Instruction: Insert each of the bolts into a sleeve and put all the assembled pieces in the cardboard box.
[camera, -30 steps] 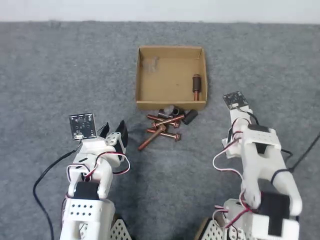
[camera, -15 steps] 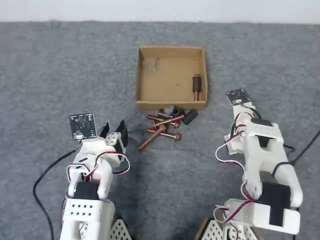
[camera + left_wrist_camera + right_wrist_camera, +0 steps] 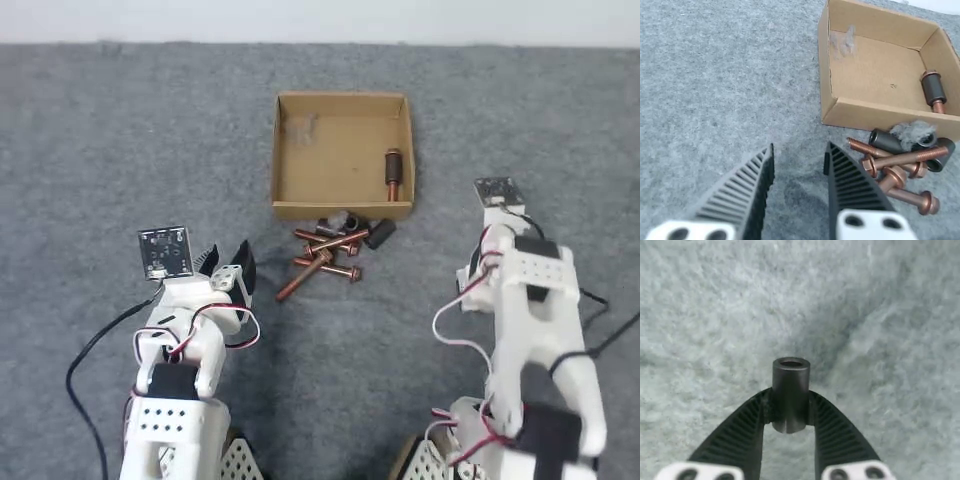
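Step, bolt-to-sleeve insertion: right tool [image 3: 790, 399] clamped on 1 sleeve [image 3: 790, 385], left tool [image 3: 800, 149] apart and empty; next likely needs 1 bolt [image 3: 905, 159] picked off the desk [image 3: 710, 75].

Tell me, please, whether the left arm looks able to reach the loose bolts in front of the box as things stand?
Probably yes. The left gripper is open and empty, with only bare carpet between it and the bolts; the right gripper holds a sleeve well off to the other side.
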`<control>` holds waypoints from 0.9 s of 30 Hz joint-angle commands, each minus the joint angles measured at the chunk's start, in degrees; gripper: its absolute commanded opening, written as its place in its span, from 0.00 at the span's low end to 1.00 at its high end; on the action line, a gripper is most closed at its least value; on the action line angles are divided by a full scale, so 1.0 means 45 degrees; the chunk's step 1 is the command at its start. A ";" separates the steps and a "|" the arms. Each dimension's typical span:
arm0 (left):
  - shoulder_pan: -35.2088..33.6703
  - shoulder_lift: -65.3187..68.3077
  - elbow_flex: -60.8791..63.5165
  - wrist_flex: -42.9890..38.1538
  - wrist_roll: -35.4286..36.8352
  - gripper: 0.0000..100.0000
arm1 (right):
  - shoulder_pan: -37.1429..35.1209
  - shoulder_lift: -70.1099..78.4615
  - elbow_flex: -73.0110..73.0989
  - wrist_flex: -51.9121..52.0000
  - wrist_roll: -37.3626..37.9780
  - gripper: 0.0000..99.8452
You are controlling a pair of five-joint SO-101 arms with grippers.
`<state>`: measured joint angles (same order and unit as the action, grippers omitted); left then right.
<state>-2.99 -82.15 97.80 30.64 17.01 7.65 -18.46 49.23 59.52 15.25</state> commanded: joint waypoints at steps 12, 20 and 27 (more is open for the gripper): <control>0.0098 -0.0254 -0.0791 0.1465 -0.1524 0.16 | 0.2725 -0.2842 0.3419 -0.2471 -0.0234 0.01; 0.1153 -0.0234 -0.3155 0.5099 -0.1543 0.16 | 0.2725 -0.2764 0.3419 -0.2647 -0.0215 0.01; 0.2989 -0.0215 -0.6554 0.8967 -0.2657 0.16 | 0.2764 -0.2764 0.3419 -0.2647 -0.0215 0.01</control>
<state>7.38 -82.15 76.26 64.66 8.13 19.08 -28.57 64.62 48.35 14.64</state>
